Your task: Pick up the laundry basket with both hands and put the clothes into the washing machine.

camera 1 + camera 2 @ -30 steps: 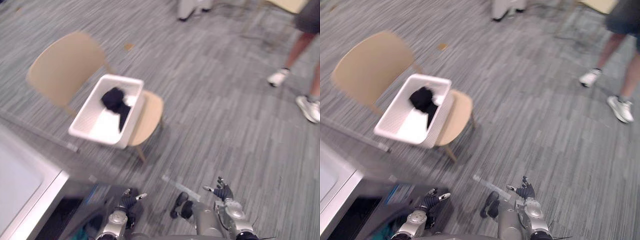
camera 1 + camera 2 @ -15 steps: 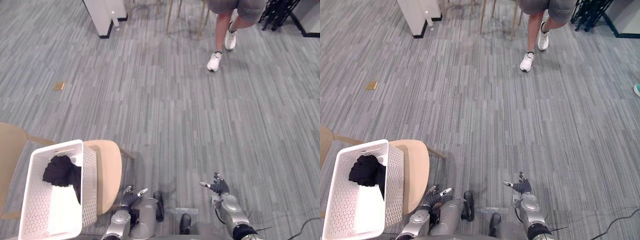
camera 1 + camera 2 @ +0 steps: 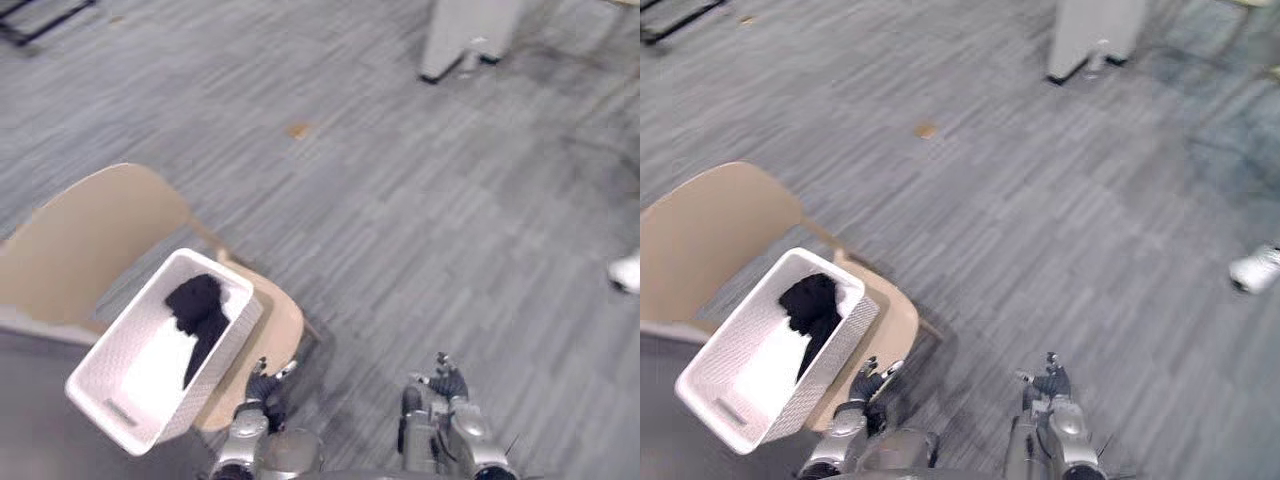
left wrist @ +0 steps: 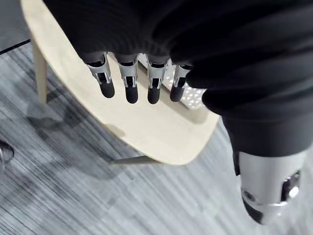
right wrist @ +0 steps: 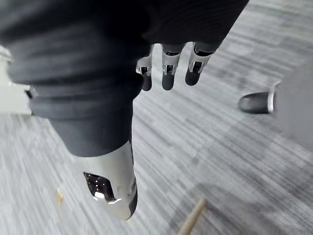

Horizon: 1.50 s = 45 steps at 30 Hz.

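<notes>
The fingers (image 4: 128, 83) of the left hand (image 3: 262, 385) are held straight and slightly spread, with the thumb (image 4: 266, 196) set well apart, and nothing is gripped by them. They are poised over the front edge of the rounded pale wooden seat (image 4: 146, 132), and no contact with it can be made out. Just past the fingertips, a patch of the white perforated plastic laundry basket (image 3: 220, 360) is seen in the left wrist view.

The fingers (image 5: 167, 73) of the right hand (image 3: 447, 383) are likewise held straight and relaxed. Nothing is held in them, and they are pointed down at the grey striped carpet floor (image 3: 420, 200).

In the head views both hands are shown low, with the left hand just beside the seat's front edge and the right hand well apart from the chair. The basket is set slantwise on the seat of the light wooden chair (image 3: 80, 240), its near end overhanging the seat towards the robot's left. A crumpled black garment (image 3: 195, 305) is lain in the basket's far half, near the curved backrest, and the rest of the basket's inside is seen as white.

Farther off, a small brown scrap (image 3: 298, 129) is seen on the carpet, a white cabinet base (image 3: 465, 35) beyond it, and a person's white shoe (image 3: 1260, 268) far to the right.
</notes>
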Motion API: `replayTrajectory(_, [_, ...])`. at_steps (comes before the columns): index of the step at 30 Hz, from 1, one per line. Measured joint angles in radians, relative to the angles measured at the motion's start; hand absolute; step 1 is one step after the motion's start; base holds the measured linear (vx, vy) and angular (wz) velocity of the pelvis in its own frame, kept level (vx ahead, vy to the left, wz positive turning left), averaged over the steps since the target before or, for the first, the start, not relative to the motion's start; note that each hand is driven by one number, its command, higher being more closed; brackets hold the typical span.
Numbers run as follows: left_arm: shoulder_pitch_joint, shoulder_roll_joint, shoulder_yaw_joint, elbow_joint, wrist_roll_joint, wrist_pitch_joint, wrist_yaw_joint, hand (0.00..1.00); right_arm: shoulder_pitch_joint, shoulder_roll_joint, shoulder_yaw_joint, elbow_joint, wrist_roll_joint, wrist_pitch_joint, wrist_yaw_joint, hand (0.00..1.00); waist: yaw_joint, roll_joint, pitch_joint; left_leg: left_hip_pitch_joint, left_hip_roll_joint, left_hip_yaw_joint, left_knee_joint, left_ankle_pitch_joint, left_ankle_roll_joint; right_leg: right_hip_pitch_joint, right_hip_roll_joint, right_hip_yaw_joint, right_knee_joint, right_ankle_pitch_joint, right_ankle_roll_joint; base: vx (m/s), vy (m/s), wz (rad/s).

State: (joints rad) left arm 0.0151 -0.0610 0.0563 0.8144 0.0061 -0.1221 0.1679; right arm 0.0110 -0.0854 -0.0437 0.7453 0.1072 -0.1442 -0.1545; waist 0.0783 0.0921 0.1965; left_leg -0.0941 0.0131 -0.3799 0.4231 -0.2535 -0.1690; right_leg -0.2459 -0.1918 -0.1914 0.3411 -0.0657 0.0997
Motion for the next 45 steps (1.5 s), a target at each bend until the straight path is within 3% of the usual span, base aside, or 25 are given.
replayTrajectory(2, [0.003, -0.001, 0.009, -0.028, -0.015, -0.001, 0.009, 0.00, 0.003, 0.000, -0.012, -0.060, 0.000, -0.004, -0.003, 0.00, -0.005, 0.000, -0.002, -0.004, 0.024, 0.072, -0.023, 0.050, 0.003, 0.054, -0.023, -0.108, 0.001, -0.028, -0.010, 0.15, -0.216, 1.72])
replayTrajectory(4, [0.018, -0.002, 0.025, -0.047, -0.016, -0.007, 0.010, 0.00, 0.001, -0.001, -0.053, -0.105, 0.001, -0.007, -0.019, 0.00, -0.002, -0.020, -0.015, -0.033, 0.054, 0.268, -0.076, 0.130, 0.023, 0.122, -0.060, -0.238, -0.035, -0.034, -0.012, 0.14, -0.165, 1.80])
replayTrajectory(5, [0.029, -0.002, 0.025, -0.053, -0.016, -0.007, 0.010, 0.00, 0.000, -0.001, -0.062, -0.108, 0.003, -0.008, -0.020, 0.00, -0.001, -0.024, -0.023, -0.037, 0.060, 0.331, -0.095, 0.142, 0.038, 0.138, -0.067, -0.268, -0.053, -0.034, -0.012, 0.10, -0.062, 1.47])
replayTrajectory(7, [0.064, -0.001, 0.024, -0.062, -0.016, -0.007, 0.009, 0.00, -0.020, -0.012, -0.075, -0.101, 0.005, -0.009, -0.024, 0.00, 0.000, -0.028, -0.036, -0.057, 0.093, 0.584, -0.156, 0.144, 0.069, 0.202, -0.070, -0.398, -0.121, -0.034, -0.012, 0.08, -0.007, 1.49])
replayTrajectory(8, [0.069, 0.000, 0.021, -0.061, -0.016, -0.007, 0.007, 0.00, -0.027, -0.021, -0.077, -0.093, 0.005, -0.009, -0.026, 0.00, -0.002, -0.027, -0.037, -0.074, 0.102, 0.670, -0.154, 0.135, 0.118, 0.220, -0.071, -0.459, -0.136, -0.034, -0.010, 0.04, 0.043, 1.25])
replayTrajectory(10, [0.074, 0.012, 0.011, -0.048, -0.015, -0.007, 0.007, 0.00, -0.038, -0.035, -0.099, -0.071, 0.004, -0.006, -0.028, 0.00, -0.007, -0.029, -0.044, -0.102, 0.106, 0.745, -0.152, 0.134, 0.147, 0.257, -0.076, -0.560, -0.142, -0.023, 0.007, 0.04, 0.097, 1.44])
replayTrajectory(13, [0.091, 0.070, -0.007, 0.009, -0.013, -0.007, 0.005, 0.00, -0.047, -0.019, -0.100, -0.052, -0.011, -0.005, -0.039, 0.00, 0.020, -0.090, -0.062, -0.094, 0.057, 0.676, -0.169, 0.143, 0.162, 0.316, -0.095, -0.624, -0.152, -0.017, 0.018, 0.08, 0.107, 0.97])
replayTrajectory(15, [0.096, 0.087, -0.018, 0.049, -0.009, -0.008, 0.002, 0.00, -0.067, -0.028, -0.095, -0.050, -0.045, -0.005, -0.039, 0.00, 0.020, -0.098, -0.066, -0.061, 0.030, 0.652, -0.186, 0.146, 0.168, 0.322, -0.153, -0.633, -0.036, -0.023, 0.027, 0.09, 0.131, 0.79])
replayTrajectory(16, [0.091, 0.101, -0.020, 0.069, 0.002, -0.008, -0.012, 0.00, -0.085, -0.037, -0.068, -0.051, -0.084, -0.005, -0.039, 0.00, 0.018, -0.101, -0.065, -0.018, 0.000, 0.630, -0.212, 0.149, 0.179, 0.305, -0.235, -0.618, 0.148, -0.019, 0.022, 0.08, 0.147, 0.62])
replayTrajectory(17, [0.091, 0.107, -0.025, 0.080, 0.008, -0.010, -0.016, 0.00, -0.087, -0.040, -0.053, -0.052, -0.095, -0.004, -0.039, 0.00, 0.016, -0.108, -0.065, 0.000, -0.013, 0.618, -0.223, 0.145, 0.186, 0.288, -0.271, -0.588, 0.235, -0.006, 0.004, 0.12, 0.149, 0.83])
replayTrajectory(18, [0.083, 0.116, -0.029, 0.090, 0.012, -0.013, -0.016, 0.00, -0.093, -0.043, -0.028, -0.055, -0.122, -0.004, -0.039, 0.00, 0.011, -0.113, -0.062, 0.029, -0.024, 0.579, -0.235, 0.131, 0.208, 0.220, -0.319, -0.488, 0.401, 0.049, -0.076, 0.11, 0.092, 0.62])
replayTrajectory(19, [0.077, 0.116, -0.033, 0.097, 0.017, -0.012, -0.016, 0.00, -0.093, -0.041, -0.011, -0.059, -0.130, -0.004, -0.038, 0.00, 0.006, -0.114, -0.061, 0.033, -0.025, 0.558, -0.236, 0.128, 0.213, 0.187, -0.320, -0.432, 0.458, 0.054, -0.111, 0.11, 0.037, 0.88])
replayTrajectory(21, [0.070, 0.141, -0.056, 0.107, 0.040, -0.011, -0.018, 0.00, -0.102, -0.041, 0.053, -0.099, -0.161, -0.004, -0.036, 0.00, -0.016, -0.117, -0.059, 0.038, -0.016, 0.477, -0.259, 0.125, 0.217, 0.075, -0.225, -0.227, 0.532, -0.085, -0.086, 0.09, -0.003, 1.05])
replayTrajectory(23, [0.065, 0.142, -0.053, 0.112, 0.044, -0.012, -0.025, 0.00, -0.122, -0.051, 0.062, -0.139, -0.202, -0.004, -0.036, 0.00, -0.017, -0.115, -0.053, 0.055, -0.016, 0.411, -0.263, 0.129, 0.210, 0.036, -0.128, -0.102, 0.382, -0.150, -0.025, 0.09, -0.050, 0.96])
replayTrajectory(24, [0.063, 0.143, -0.054, 0.112, 0.045, -0.012, -0.026, 0.00, -0.134, -0.058, 0.067, -0.142, -0.212, -0.004, -0.036, 0.00, -0.017, -0.114, -0.052, 0.058, -0.015, 0.398, -0.264, 0.132, 0.205, 0.034, -0.102, -0.071, 0.315, -0.156, -0.012, 0.05, -0.135, 0.82])
replayTrajectory(25, [0.059, 0.153, -0.054, 0.117, 0.045, -0.015, -0.033, 0.00, -0.159, -0.082, 0.086, -0.157, -0.249, -0.004, -0.036, 0.00, -0.020, -0.107, -0.047, 0.052, -0.016, 0.367, -0.264, 0.139, 0.189, 0.040, -0.052, 0.007, 0.129, -0.144, 0.010, 0.03, -0.201, 0.94])
replayTrajectory(27, [0.043, 0.175, -0.055, 0.122, 0.047, -0.020, -0.034, 0.00, -0.184, -0.102, 0.095, -0.183, -0.301, -0.005, -0.036, 0.00, -0.039, -0.136, -0.041, 0.033, -0.035, 0.338, -0.253, 0.139, 0.166, 0.044, -0.035, 0.062, -0.025, -0.063, 0.025, 0.01, -0.238, 1.09])
replayTrajectory(28, [0.031, 0.178, -0.057, 0.134, 0.049, -0.019, -0.034, 0.00, -0.210, -0.127, 0.108, -0.179, -0.328, -0.002, -0.033, 0.00, -0.046, -0.123, -0.026, 0.026, -0.028, 0.300, -0.237, 0.129, 0.142, 0.051, -0.034, 0.048, -0.014, -0.021, 0.025, 0.01, -0.211, 0.71])
replayTrajectory(31, [0.052, 0.172, -0.051, 0.138, 0.058, -0.021, -0.034, 0.00, -0.275, -0.183, 0.202, -0.180, -0.396, -0.003, -0.006, 0.00, -0.035, -0.074, -0.025, -0.005, 0.036, 0.275, -0.247, 0.126, 0.102, 0.050, 0.025, 0.000, -0.052, -0.029, 0.002, 0.02, -0.238, 0.21])
replayTrajectory(35, [0.040, 0.171, -0.052, 0.138, 0.076, -0.022, -0.035, 0.00, -0.307, -0.218, 0.272, -0.164, -0.472, -0.003, 0.028, 0.00, -0.034, -0.075, -0.022, -0.030, 0.081, 0.228, -0.305, 0.164, 0.052, 0.054, 0.071, -0.073, -0.093, -0.016, -0.035, 0.09, -0.187, 0.37])
replayTrajectory(38, [0.021, 0.171, -0.053, 0.134, 0.076, -0.031, -0.035, 0.00, -0.385, -0.232, 0.326, -0.077, -0.510, -0.004, 0.031, 0.00, -0.031, -0.074, -0.008, -0.068, 0.088, 0.211, -0.323, 0.213, 0.032, 0.055, 0.075, -0.128, -0.119, -0.008, -0.046, 0.07, -0.097, 0.48])
replayTrajectory(45, [-0.039, 0.175, -0.054, 0.125, 0.075, -0.044, -0.034, 0.00, -0.632, -0.274, 0.353, 0.117, -0.555, -0.002, 0.022, 0.00, 0.004, -0.050, 0.100, -0.165, 0.076, 0.143, -0.393, 0.335, 0.021, 0.008, 0.065, -0.233, -0.146, 0.008, -0.070, -0.05, -0.056, 0.52])
